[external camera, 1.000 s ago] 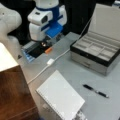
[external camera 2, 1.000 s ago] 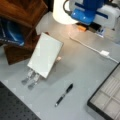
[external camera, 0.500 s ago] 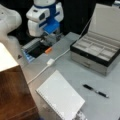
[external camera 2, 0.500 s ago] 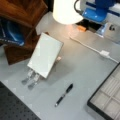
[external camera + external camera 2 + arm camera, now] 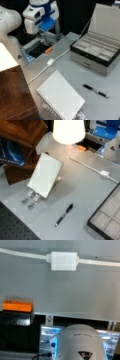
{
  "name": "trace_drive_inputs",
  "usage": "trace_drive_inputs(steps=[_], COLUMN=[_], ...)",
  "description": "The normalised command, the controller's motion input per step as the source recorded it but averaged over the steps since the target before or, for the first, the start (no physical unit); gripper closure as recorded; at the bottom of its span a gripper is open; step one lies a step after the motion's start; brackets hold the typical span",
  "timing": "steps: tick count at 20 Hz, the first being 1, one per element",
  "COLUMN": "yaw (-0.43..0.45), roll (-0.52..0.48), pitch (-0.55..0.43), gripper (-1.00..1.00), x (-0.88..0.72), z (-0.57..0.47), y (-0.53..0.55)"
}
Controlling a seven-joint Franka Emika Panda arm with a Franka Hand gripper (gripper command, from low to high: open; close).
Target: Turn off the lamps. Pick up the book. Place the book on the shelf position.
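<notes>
The gripper [image 5: 46,41] hangs below the white and blue arm at a front view's top, over a dark tray with an orange block [image 5: 48,50] just beside it. Its fingers are blurred against the tray, so how far it is open cannot be told, and nothing shows in its grasp.

Toward the bottom of that view from the gripper, a white switch [image 5: 50,61] sits on a white cable [image 5: 37,74] running across the grey table [image 5: 75,72]. In the wrist view the switch [image 5: 63,261] lies beyond the orange block [image 5: 17,305].

The book [image 5: 60,97] is well apart from the gripper, propped tilted on a silver stand [image 5: 30,197], coil along its lower-left edge. The shelf [image 5: 13,95] stands just beside the book, at the view's left. A lamp [image 5: 68,130] glows lit in a front view.

A black pen [image 5: 95,91] lies near the book, and an open grey case [image 5: 96,53] sits to the gripper's side at the view's right.

A dark logo on the arm's base is unreadable; faint lettering shows above it.
</notes>
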Motion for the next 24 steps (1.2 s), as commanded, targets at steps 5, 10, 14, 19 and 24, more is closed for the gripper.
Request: trace_drive_inputs(steps=[5, 10, 14, 19, 24], yaw=[-0.031, -0.095, -0.112, -0.108, -0.108], roll=[0.024, 0.042, 0.044, 0.051, 0.062], pitch=[0.020, -0.016, -0.044, -0.080, -0.130], gripper=[-1.00, -1.00, -1.00, 1.00, 1.00], x=[-0.40, -0.31, -0.24, -0.26, -0.26], z=[-0.16, -0.11, -0.10, -0.15, -0.23], y=[0.28, 0.29, 0.20, 0.13, 0.10])
